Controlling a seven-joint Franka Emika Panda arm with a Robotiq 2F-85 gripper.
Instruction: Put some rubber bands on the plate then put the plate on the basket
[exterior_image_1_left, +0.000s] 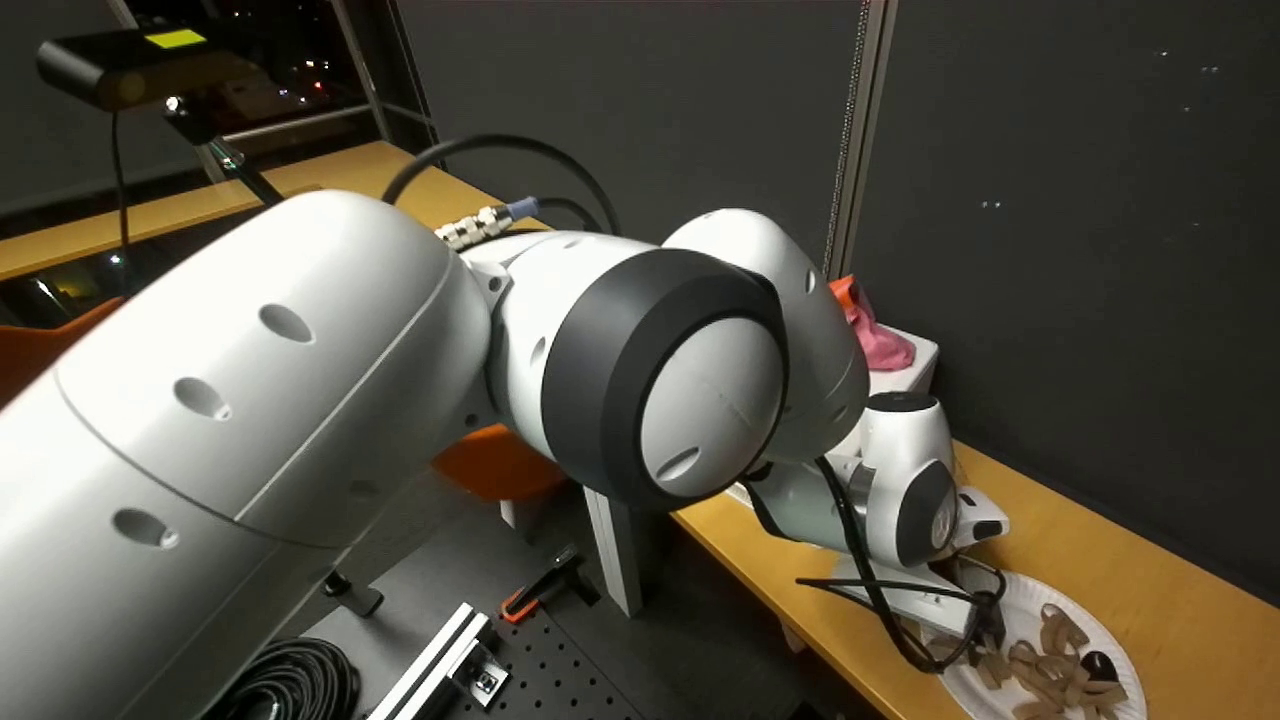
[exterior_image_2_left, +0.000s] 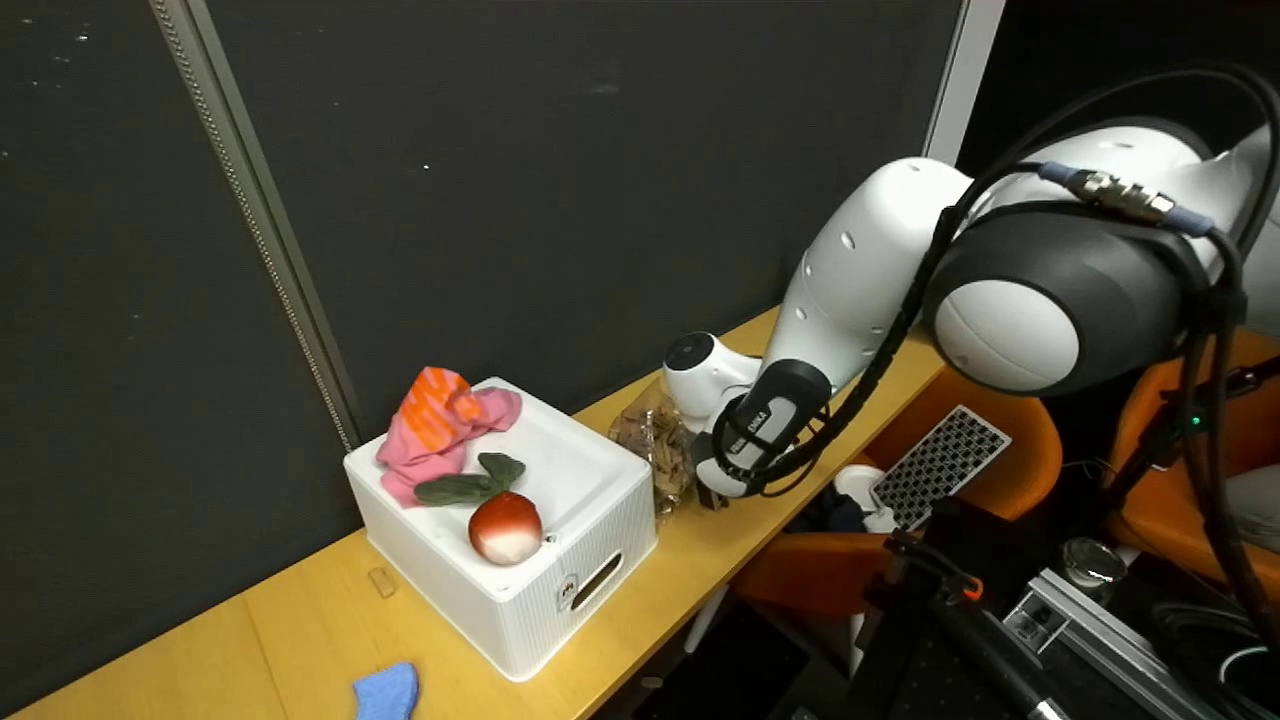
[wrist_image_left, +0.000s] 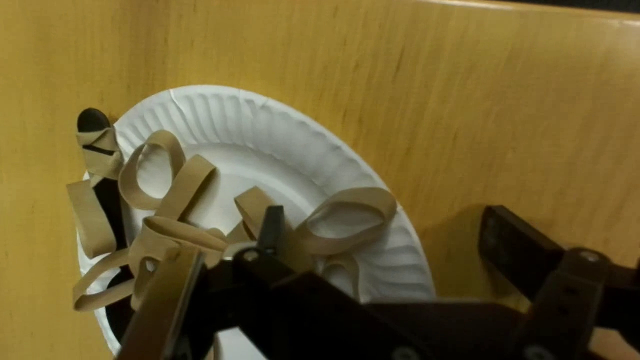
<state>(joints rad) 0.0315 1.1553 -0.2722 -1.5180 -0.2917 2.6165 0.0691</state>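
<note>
The gripper (wrist_image_left: 382, 217) stands with its fingers (wrist_image_left: 517, 245) spread, grasping nothing: one above the plate (wrist_image_left: 307, 145), one above the counter (wrist_image_left: 500, 100) just outside it, presumably to pinch the rim away from most of the rubber bands (wrist_image_left: 187, 234). Those lie heaped on the plate, so loading looks done. The plate sits nearer the counter's front edge; farther along, close to the back edge, is a white box (exterior_image_2_left: 530, 630), probably the basket, its top bearing a pink cloth (exterior_image_2_left: 430, 455) and a red-and-white ball (exterior_image_2_left: 506, 530).
</note>
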